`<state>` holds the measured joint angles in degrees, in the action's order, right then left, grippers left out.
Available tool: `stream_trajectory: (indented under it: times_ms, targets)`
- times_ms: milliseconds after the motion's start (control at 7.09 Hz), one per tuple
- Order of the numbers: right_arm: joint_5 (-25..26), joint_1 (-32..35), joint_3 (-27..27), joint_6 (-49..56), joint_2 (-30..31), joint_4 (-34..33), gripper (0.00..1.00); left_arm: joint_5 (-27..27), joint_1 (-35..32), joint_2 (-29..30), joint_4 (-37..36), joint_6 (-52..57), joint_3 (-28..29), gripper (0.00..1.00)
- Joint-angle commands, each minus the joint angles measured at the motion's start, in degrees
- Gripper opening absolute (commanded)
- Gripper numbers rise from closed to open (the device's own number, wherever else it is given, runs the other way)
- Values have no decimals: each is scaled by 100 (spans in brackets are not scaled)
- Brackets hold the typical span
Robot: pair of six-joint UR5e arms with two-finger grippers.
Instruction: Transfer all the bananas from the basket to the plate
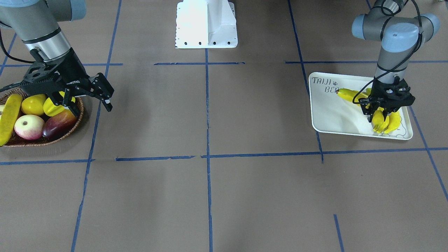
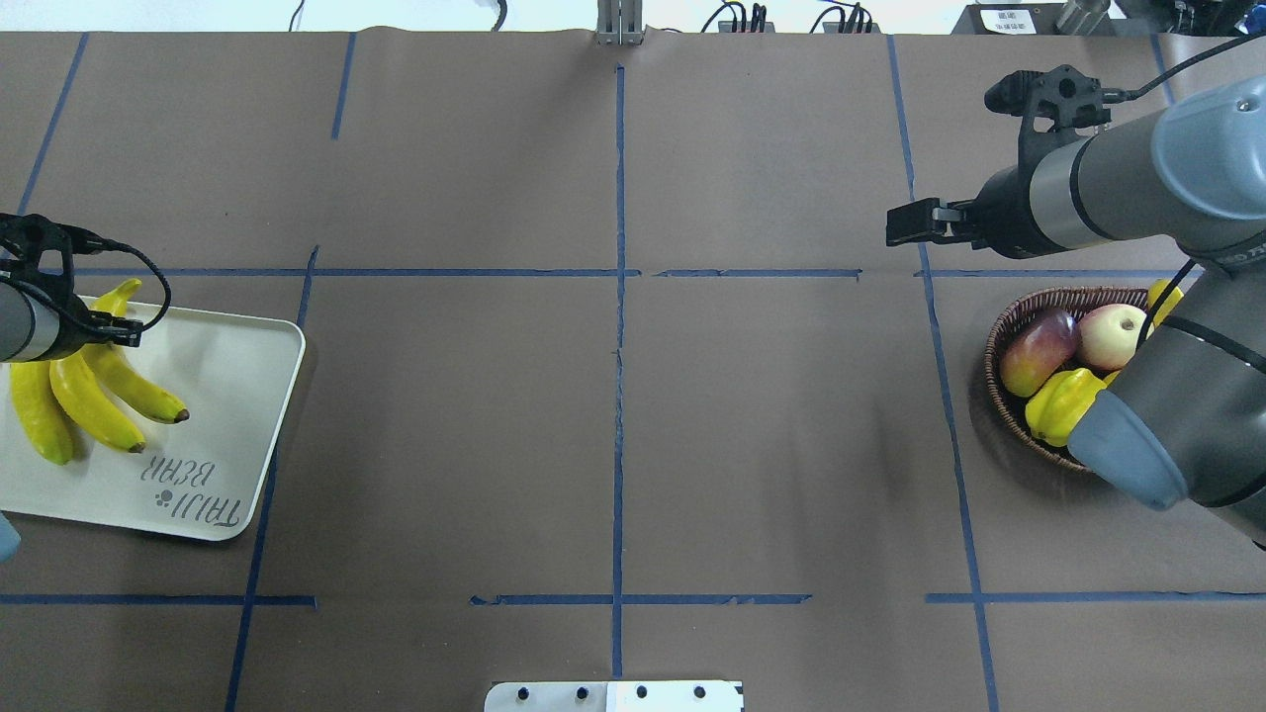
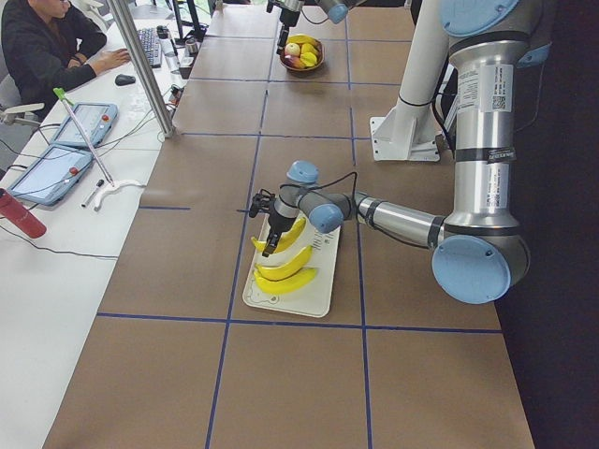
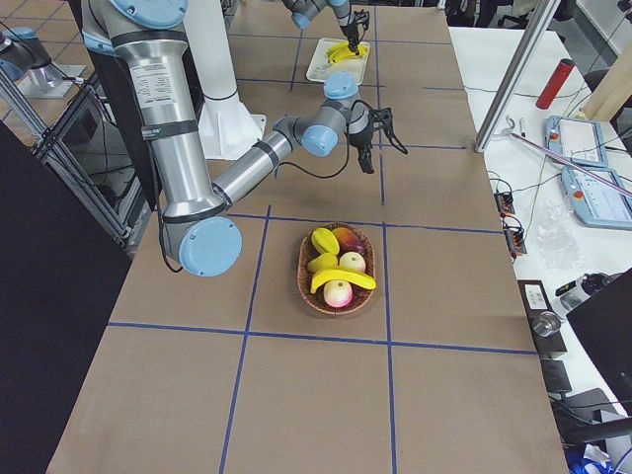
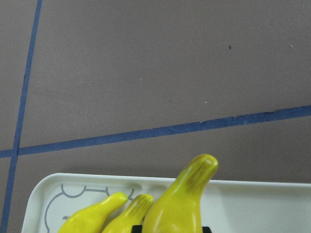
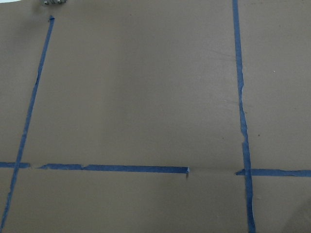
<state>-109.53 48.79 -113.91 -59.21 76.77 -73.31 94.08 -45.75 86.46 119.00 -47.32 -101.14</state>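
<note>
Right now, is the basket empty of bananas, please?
No: one banana lies in the basket, on top of the other fruit.

Overhead, the right arm [image 2: 1157, 415] hides half the basket [image 2: 992, 346]; the left gripper's [image 1: 378, 118] fingers vanish among the bananas [image 1: 348, 94], their grip unclear.

Left gripper [image 1: 378, 113] over the plate [image 2: 247, 396]: two bananas [image 2: 94, 400] lie side by side on it, a third held above them in the tool, stem ends bunched just past it on the far side, bodies fanning back toward the robot. Right gripper [image 1: 92, 109] over the table [image 1: 245, 115], with the basket [image 1: 75, 127] behind it toward the robot and out to its right. In the basket, one banana [image 1: 7, 119] lies along the outer edge, apple [image 1: 28, 126] and round fruit [image 1: 33, 104] in the middle, starfruit [image 1: 52, 106] and mango [image 1: 59, 123] nearest the tool.
</note>
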Motion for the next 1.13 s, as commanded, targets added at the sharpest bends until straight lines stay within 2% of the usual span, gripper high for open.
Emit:
stream_trajectory:
  times_ms: [0, 141, 282, 705, 987]
  targets:
    - [-147, 69, 79, 85, 40, 1, 100, -30, 127, 2, 9, -14, 119, 44]
    - [-296, 95, 123, 94, 57, 1, 100, -56, 180, 11, 9, 12, 181, 93]
    - [-497, 209, 228, 277, 75, 1, 100, -204, 215, 11, 18, 12, 191, 100]
    - [-1139, 657, 676, 943, 127, -17, 100, -57, 198, 28, 9, 90, -2, 100]
    - [-1176, 990, 852, 2328, 687, -147, 100, 723, 119, 37, -383, 249, -545, 100]
